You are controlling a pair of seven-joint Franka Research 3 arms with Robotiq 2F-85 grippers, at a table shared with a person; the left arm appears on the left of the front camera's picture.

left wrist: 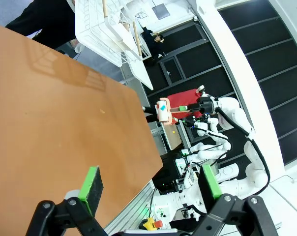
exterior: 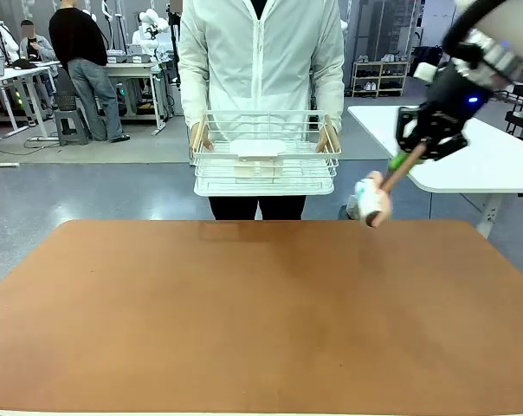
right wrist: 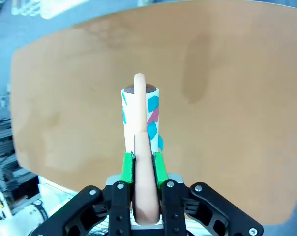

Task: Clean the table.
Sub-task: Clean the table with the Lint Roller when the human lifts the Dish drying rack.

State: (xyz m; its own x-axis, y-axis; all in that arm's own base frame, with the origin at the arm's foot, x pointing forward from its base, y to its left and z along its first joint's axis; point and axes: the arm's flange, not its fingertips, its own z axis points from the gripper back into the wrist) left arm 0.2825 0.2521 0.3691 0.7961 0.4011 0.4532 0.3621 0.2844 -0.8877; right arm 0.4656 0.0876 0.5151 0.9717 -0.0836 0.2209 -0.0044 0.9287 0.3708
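Table (exterior: pixel 261 321): large, wide, smooth matte reddish-brown top, rounded corners, thin pale edge at near side. Level, spanning nearly whole front view. Faint darker smudges near far edge.

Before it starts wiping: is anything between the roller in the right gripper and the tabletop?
Nothing visible. The right gripper holds the roller in the air near the table's far edge, with bare top below it. The person holds the wire basket beyond that edge.
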